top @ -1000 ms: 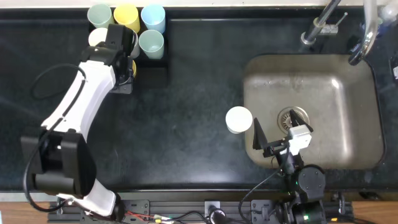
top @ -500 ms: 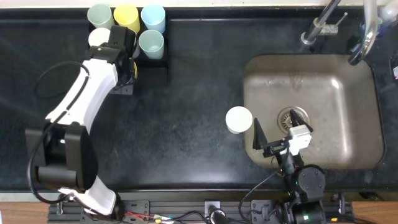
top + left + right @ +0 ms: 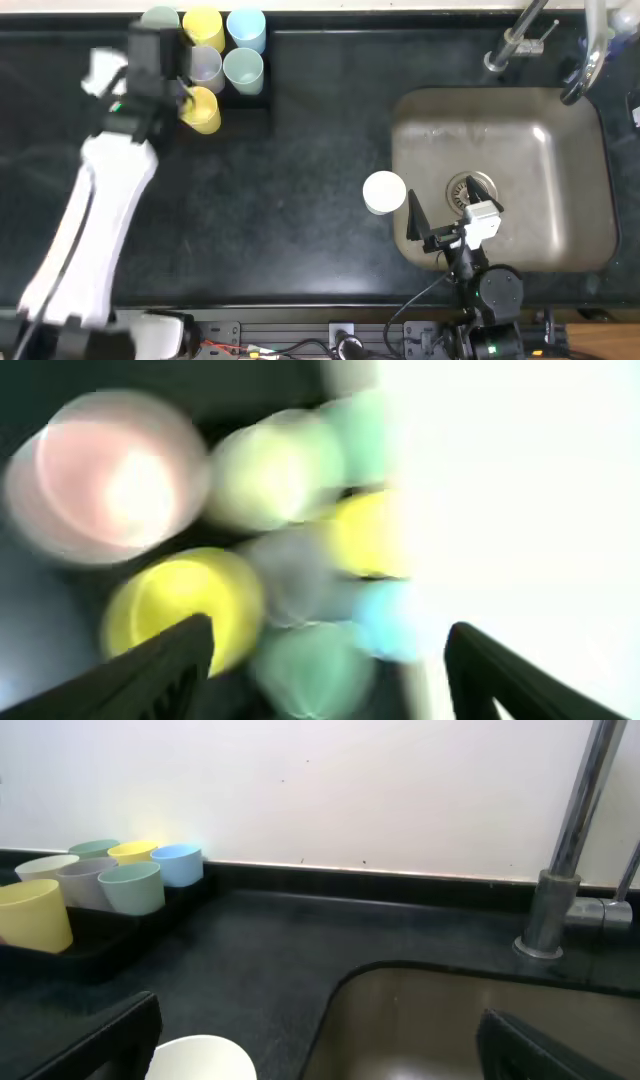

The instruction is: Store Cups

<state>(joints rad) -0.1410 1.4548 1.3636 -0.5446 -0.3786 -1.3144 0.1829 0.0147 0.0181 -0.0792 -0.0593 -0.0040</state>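
Observation:
A black tray [image 3: 252, 118] at the counter's back left holds several cups: green [image 3: 160, 18], yellow [image 3: 203, 25], blue [image 3: 246, 25], grey [image 3: 206, 65], pale green [image 3: 243, 68] and a second yellow cup [image 3: 201, 108] in front. My left gripper [image 3: 325, 685] hangs open above them, nothing between its fingers; the cups look blurred below it. A white cup [image 3: 384, 192] stands on the counter by the sink's left rim. My right gripper [image 3: 421, 228] rests open just beside it, and the white cup [image 3: 200, 1058] sits just outside its fingers, untouched.
The steel sink [image 3: 400, 110] fills the right side, with a faucet [image 3: 520, 35] behind it. A white wall [image 3: 400, 790] backs the dark counter [image 3: 300, 220], which stretches between tray and sink.
My left arm has risen and swung left, off the front yellow cup, which now stands uncovered in the tray. The right arm and white cup have not moved.

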